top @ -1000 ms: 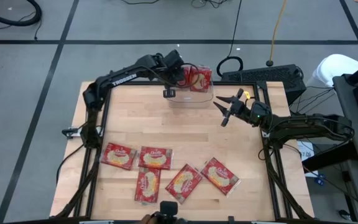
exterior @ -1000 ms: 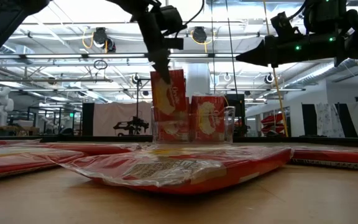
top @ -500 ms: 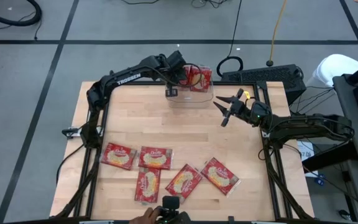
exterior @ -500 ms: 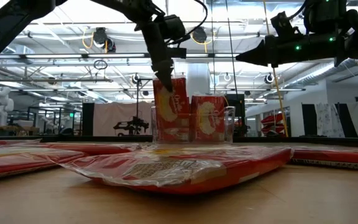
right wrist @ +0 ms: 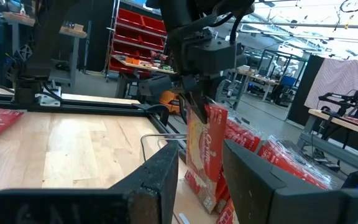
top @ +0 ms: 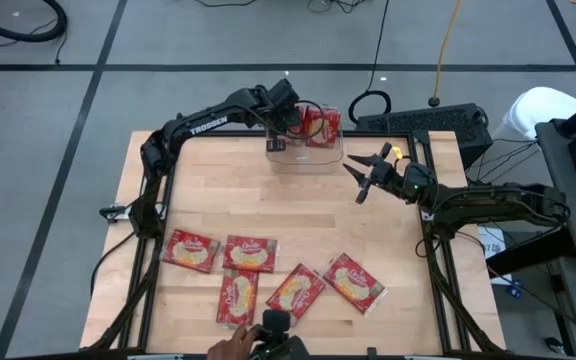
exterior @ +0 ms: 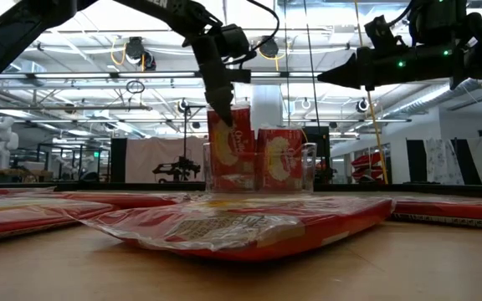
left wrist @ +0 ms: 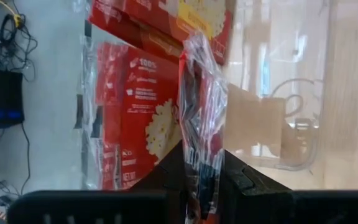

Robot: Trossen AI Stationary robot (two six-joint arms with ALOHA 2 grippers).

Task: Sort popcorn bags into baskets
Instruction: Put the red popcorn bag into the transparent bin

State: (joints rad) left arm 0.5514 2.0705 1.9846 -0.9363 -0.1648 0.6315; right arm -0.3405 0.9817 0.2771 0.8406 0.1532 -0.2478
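Five popcorn bags (top: 268,272) lie flat near the front edge of the table (top: 208,190), unsorted. The clear basket (top: 308,155) at the back edge holds upright bags. The left gripper (exterior: 222,113) pinches one bag (exterior: 231,150) partly lowered into the basket; the right gripper (top: 361,172) waits spread beside it, empty.

Glossy plastic popcorn bags (top: 251,253) (crinkly) on matt wooden table (top: 268,205).

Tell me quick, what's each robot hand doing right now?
Left hand: closed on a popcorn bag, lowering it into the bin.
Right hand: open, holding nothing, waiting beside the bin.
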